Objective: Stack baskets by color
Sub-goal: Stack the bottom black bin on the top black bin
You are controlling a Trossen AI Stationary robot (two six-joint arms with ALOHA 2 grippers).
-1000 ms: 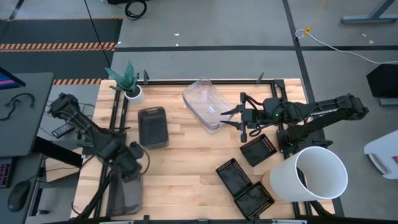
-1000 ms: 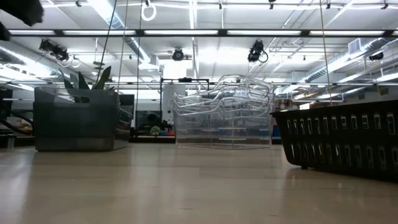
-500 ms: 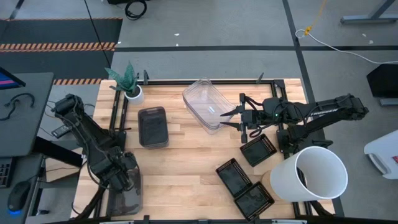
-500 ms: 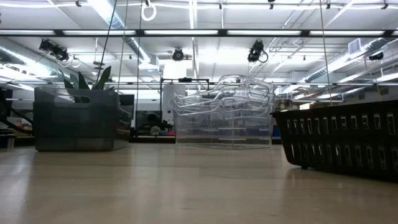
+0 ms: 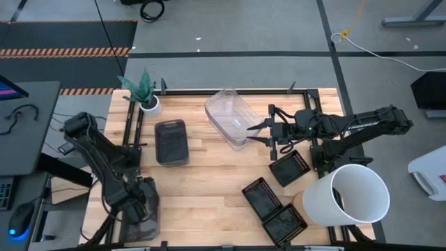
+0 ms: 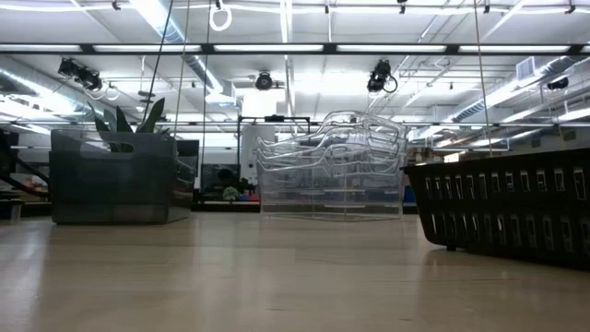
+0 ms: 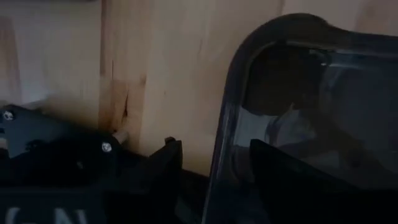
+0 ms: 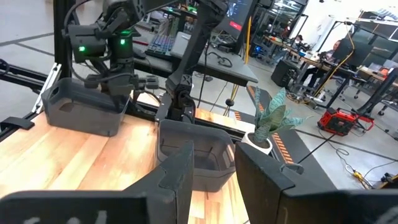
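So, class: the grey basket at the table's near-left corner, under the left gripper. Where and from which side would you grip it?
Probably one wall just under the rim, from above. The grey basket sits upright, mouth up, so its thin wall can pass between the fingers. The left gripper already hangs open over its far end, one finger inside the rim.

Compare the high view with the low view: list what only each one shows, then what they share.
Only the high view: both arms, the left gripper at a grey basket by the table's near left corner, the right gripper beside the clear baskets, the white bucket, three black baskets.
Only the low view: ceiling lights and the room behind.
Both: the clear stack, another grey basket, the plant, one black basket.
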